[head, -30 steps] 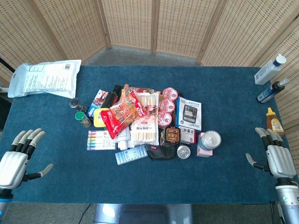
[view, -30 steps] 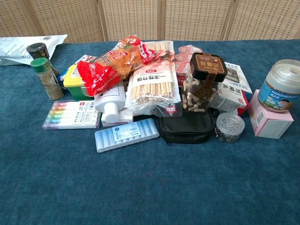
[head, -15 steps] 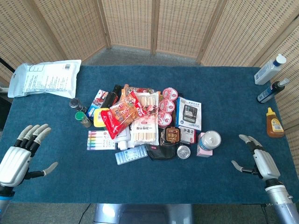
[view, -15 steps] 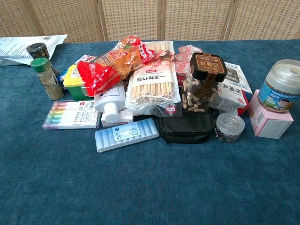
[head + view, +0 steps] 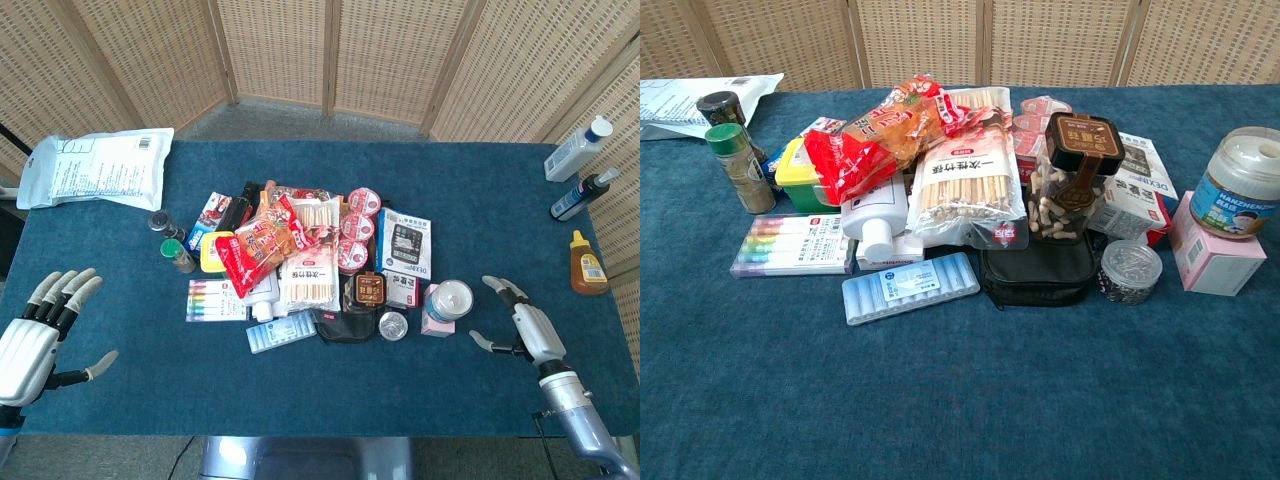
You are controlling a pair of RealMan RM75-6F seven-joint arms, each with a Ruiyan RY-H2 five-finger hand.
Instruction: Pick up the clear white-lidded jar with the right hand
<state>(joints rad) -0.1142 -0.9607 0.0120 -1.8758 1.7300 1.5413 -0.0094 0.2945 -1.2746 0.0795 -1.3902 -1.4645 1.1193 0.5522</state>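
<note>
Over the last second your right hand (image 5: 522, 328) has moved inward from the right edge of the surface (image 5: 480, 190) toward the pile of goods. It now sits near the clear white-lidded jar (image 5: 449, 299), on the jar's right, but does not touch it. Its fingers are spread apart and hold nothing. Judged from this, the reach is under way and the grasp has not begun; you must close the remaining gap before wrapping the fingers.

The jar stands upright on top of a pink box (image 5: 1209, 257) at the right end of the pile, with a small clear container (image 5: 392, 325) just beside the box on its left. Because the jar rests on the box, treat it as likely to tip if pushed sideways.

Your left hand (image 5: 35, 335) has barely shifted. It is at the near left corner, fingers apart and empty, well away from the pile.

Limits of view:
- The chest view shows neither hand.
- In that view the jar sits at the right edge of the picture.
- In the head view you see the jar mostly from above, so its wall is hard to judge.
- The right arm is cut off at the lower frame edge.
</note>
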